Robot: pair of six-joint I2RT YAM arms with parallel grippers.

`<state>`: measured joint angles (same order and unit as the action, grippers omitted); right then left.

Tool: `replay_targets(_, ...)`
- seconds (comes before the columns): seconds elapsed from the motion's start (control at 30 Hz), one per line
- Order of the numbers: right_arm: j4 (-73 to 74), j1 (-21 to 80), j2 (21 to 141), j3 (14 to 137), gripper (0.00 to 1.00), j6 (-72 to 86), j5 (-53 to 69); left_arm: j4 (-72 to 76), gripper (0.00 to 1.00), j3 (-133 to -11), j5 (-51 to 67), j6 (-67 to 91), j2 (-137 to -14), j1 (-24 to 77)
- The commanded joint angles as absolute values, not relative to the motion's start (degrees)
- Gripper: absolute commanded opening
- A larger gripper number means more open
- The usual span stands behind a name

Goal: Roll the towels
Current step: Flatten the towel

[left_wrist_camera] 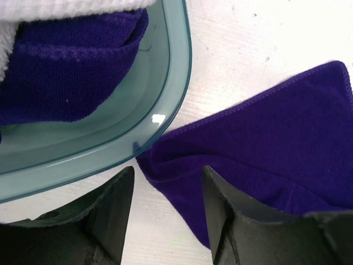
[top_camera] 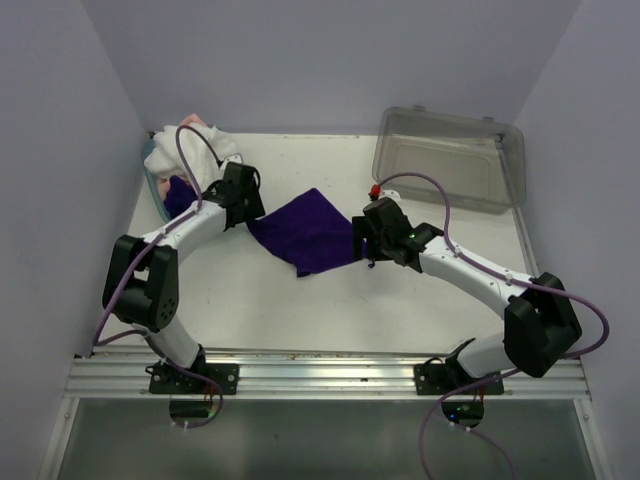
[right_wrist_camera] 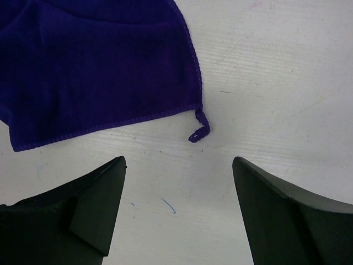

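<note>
Two claws stand open, gripping nothing. The left gripper (left_wrist_camera: 168,176), jaws partly spread, straddles one corner of the flat dark purple cloth towel (top_camera: 310,232). The right gripper (right_wrist_camera: 179,163), jaws wide, hovers over the white table (right_wrist_camera: 276,83) just off the towel's opposite edge. The towel's long axis runs between them. Beside the towel's left corner, the teal plastic basket (left_wrist_camera: 171,83) holds a folded purple towel (left_wrist_camera: 66,72) and a white towel (left_wrist_camera: 71,8).
</note>
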<state>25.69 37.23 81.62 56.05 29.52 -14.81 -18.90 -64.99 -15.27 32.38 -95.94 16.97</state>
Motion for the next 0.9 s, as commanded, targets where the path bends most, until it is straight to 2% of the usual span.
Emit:
replay_targets(0.0,24.87,37.35,81.12,57.57,0.82,29.09,-13.89,-12.57,0.55,-64.86,-17.48,33.75,-97.64,16.70)
replay_targets(0.33,23.91,37.00,84.63,59.24,0.86,28.56,-11.87,-13.18,0.53,-65.04,-19.07,33.40,-98.96,16.70)
replay_targets(0.47,23.29,35.60,87.62,60.55,0.86,27.78,-8.88,-12.57,0.66,-63.90,-19.07,33.31,-98.44,16.70)
replay_targets(0.53,23.03,35.25,88.94,61.60,0.86,26.99,-8.18,-12.22,0.66,-63.81,-18.81,33.14,-98.88,16.70)
replay_targets(0.67,23.47,34.37,92.63,63.37,0.86,25.75,-8.26,-12.39,0.50,-64.86,-18.46,32.52,-100.37,16.70)
replay_targets(0.7,23.47,33.76,93.68,63.63,0.86,25.49,-8.26,-12.57,0.42,-65.12,-18.28,32.35,-100.37,16.70)
replay_targets(0.77,23.03,33.05,94.57,63.90,0.85,25.31,-7.47,-12.57,0.33,-65.21,-18.02,32.17,-100.20,16.70)
replay_targets(0.8,22.68,32.61,95.44,63.90,0.85,25.14,-7.21,-12.66,0.22,-65.30,-17.76,32.17,-100.20,16.70)
replay_targets(0.87,22.24,32.26,96.41,64.07,0.84,25.05,-6.86,-12.92,0.07,-65.48,-17.40,32.17,-100.02,16.70)
